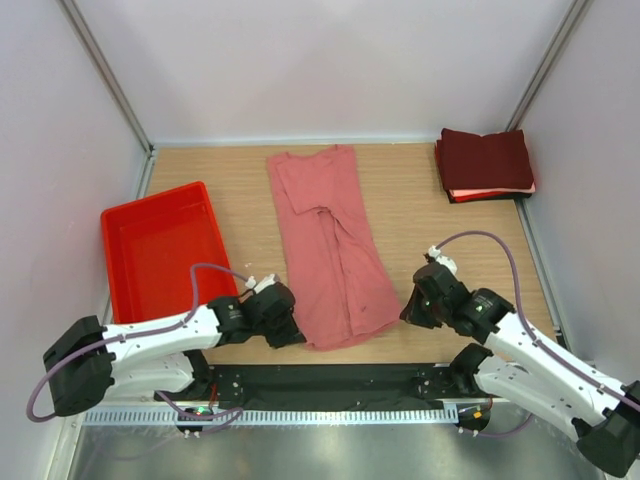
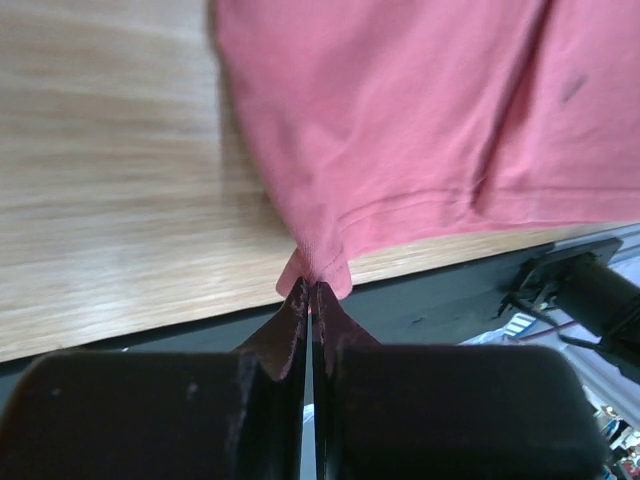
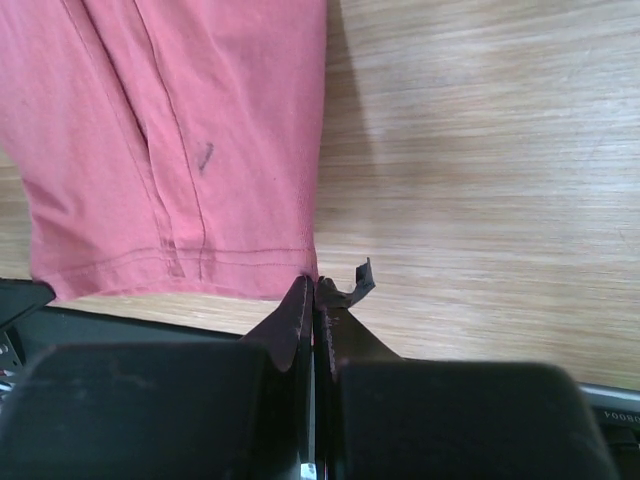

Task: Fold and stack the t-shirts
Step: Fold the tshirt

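Salmon-pink t-shirt [image 1: 330, 240], pinched at both near hem corners.
We see the left gripper [image 2: 310, 290] clamped tight on the left corner and the right gripper [image 3: 312, 285] on the right. Both arms reach low and angle inward over the table [image 1: 420, 220]. The shirt lies mid-table, its near hem raised, with folded maroon t-shirts [image 1: 485, 163] stacked far right.

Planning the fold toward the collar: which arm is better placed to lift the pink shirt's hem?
Left, probably. The left gripper pinches a bunched hem corner of the salmon-pink t-shirt; the right gripper catches only the other corner's very edge and might slip.
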`<state>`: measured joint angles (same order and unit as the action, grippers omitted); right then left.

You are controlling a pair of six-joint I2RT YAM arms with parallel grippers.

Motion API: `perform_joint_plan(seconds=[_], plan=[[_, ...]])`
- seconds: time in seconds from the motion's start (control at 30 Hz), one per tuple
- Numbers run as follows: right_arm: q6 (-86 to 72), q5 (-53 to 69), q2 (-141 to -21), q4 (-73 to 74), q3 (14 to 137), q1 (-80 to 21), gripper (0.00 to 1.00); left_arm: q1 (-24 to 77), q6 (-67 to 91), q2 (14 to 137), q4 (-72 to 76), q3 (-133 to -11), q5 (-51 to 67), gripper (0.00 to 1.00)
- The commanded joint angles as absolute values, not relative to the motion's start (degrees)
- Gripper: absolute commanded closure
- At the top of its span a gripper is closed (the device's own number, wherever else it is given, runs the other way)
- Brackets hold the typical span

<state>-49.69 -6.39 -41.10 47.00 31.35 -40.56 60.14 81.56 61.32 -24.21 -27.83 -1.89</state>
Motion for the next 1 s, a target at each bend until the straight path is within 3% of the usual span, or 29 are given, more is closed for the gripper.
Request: perform_joint_plan(seconds=[0.0, 0.4, 0.7, 0.97], plan=[[-47.9, -8.5, -45.1, 44.7, 36.4, -40.9, 0.99, 58.0, 78.2, 64.7, -22.7, -32.3, -1.4, 1.00], [-36.3, -17.8, -69.7, 38.7, 56.9, -39.5, 0.99, 35.3, 62.4, 70.0, -28.0, -45.5, 7.9, 1.00], [-27.2, -13.5, -92.3, 33.7, 78.3, -31.7, 0.99, 19.2, 55.0, 87.2, -26.4, -60.7, 16.9, 1.00], [-21.2, -6.6, -108.8, 33.7, 94.2, -25.0, 0.99, 14.2, 52.4, 103.4, -26.4, -74.8, 22.3, 1.00]])
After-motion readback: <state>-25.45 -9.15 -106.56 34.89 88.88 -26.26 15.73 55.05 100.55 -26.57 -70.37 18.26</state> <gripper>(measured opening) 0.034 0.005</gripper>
